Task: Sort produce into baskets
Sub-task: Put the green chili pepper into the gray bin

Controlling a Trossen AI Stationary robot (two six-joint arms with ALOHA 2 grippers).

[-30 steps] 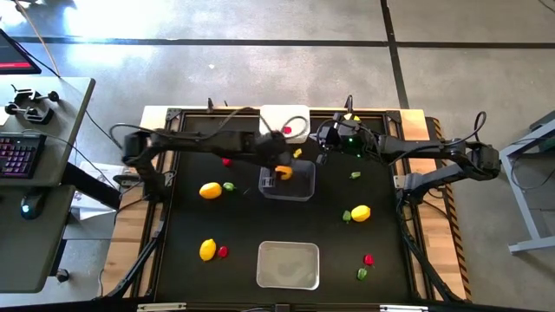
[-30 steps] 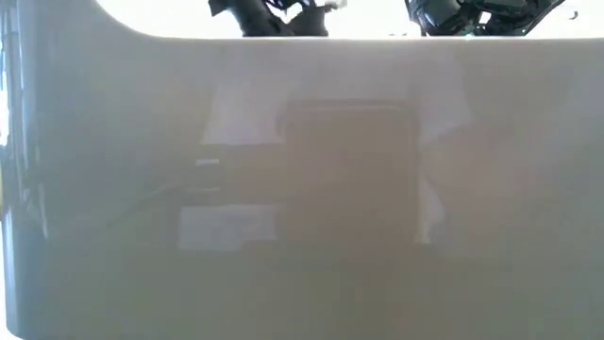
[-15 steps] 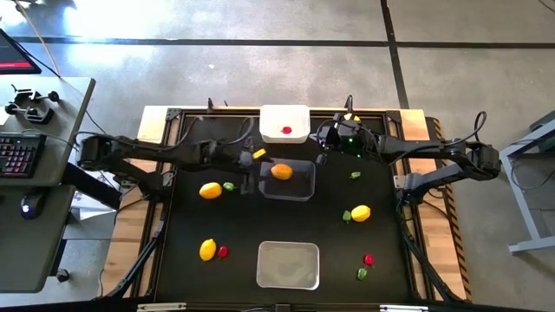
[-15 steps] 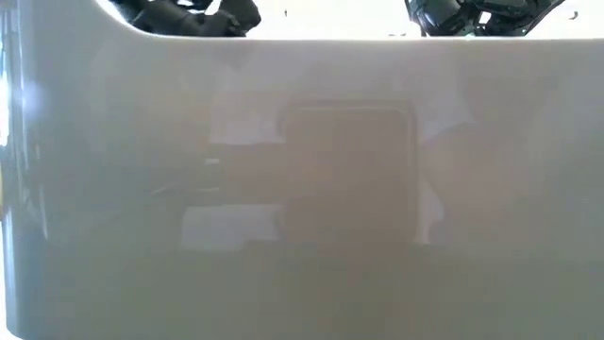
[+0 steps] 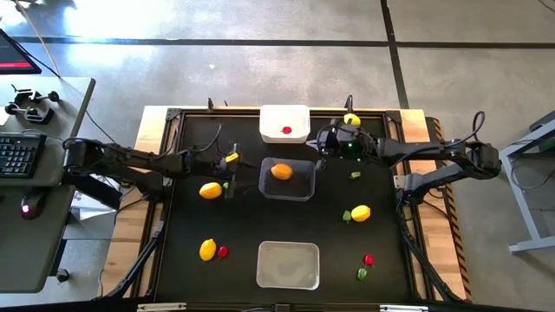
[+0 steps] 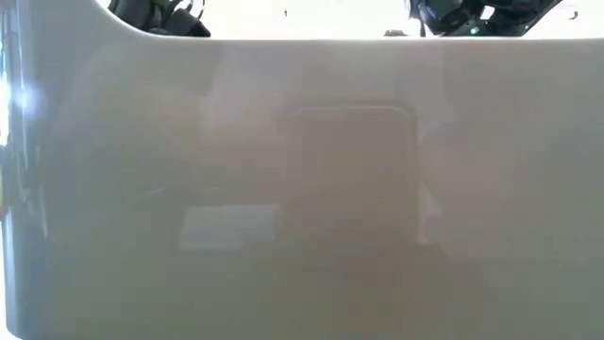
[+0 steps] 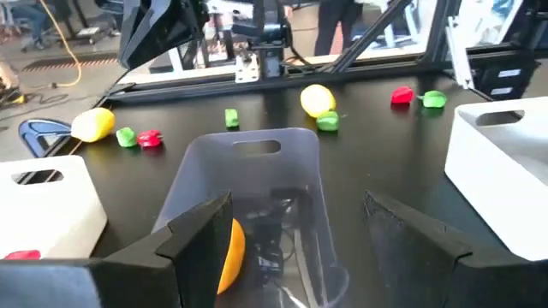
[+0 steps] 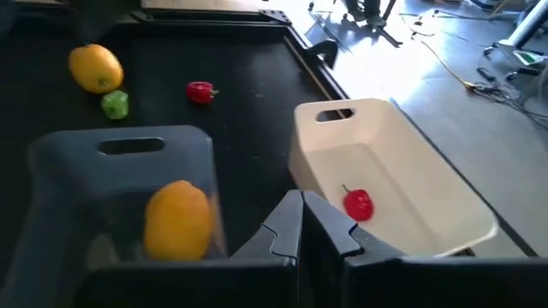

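Note:
A clear dark basket [image 5: 299, 186] stands mid-table with one orange fruit [image 5: 281, 172] lying in it. The white basket [image 5: 285, 115] behind it holds a red berry [image 5: 287, 131]. The pale grey basket [image 5: 288, 264] stands near the front edge. My left gripper [image 5: 234, 169] is open and empty just left of the clear basket, facing it [image 7: 295, 214]. My right gripper [image 5: 319, 156] is shut and empty at the clear basket's far right corner [image 8: 300, 224]. Loose lemons [image 5: 210, 191], [image 5: 207, 250], [image 5: 361, 212] lie on the black mat.
Green pieces [image 5: 228, 185], [image 5: 355, 175], [image 5: 362, 274] and red berries [image 5: 223, 251], [image 5: 368, 259] lie scattered on the mat. In the low view the pale basket's wall [image 6: 302, 189] fills nearly the whole picture.
My left gripper was over the clear basket with an orange fruit. It has let the fruit go and drawn back toward the table's left edge. The fruit now lies in the clear basket.

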